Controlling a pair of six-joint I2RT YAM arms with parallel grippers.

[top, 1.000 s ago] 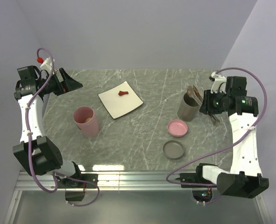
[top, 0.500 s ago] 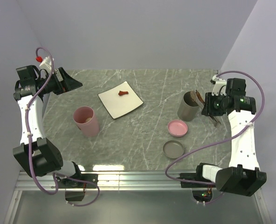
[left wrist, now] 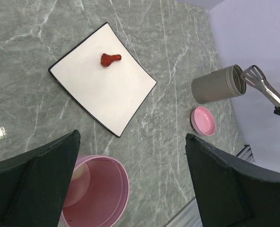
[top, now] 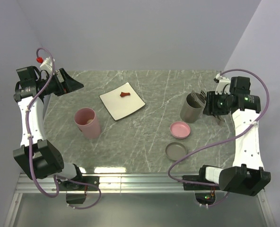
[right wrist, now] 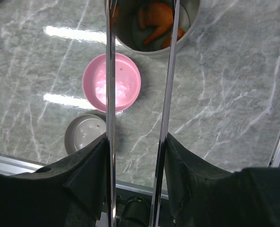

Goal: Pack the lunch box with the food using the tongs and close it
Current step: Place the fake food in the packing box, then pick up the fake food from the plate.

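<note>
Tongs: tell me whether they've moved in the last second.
Yes: the tongs opened wider, their arms spreading apart with a tip still over the grey cup.

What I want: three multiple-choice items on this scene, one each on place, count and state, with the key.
1. The red-brown food piece lies: A on the white plate; B on a lid; C in mid-air.
2. Loose round lids: A one; B two; C four.
3. The tongs are: A lying flat; B held in the right tool; C folded shut.
Key: A, it rests on the plate; B, a pink lid and a grey lid; B, both arms run out from it, apart.
</note>
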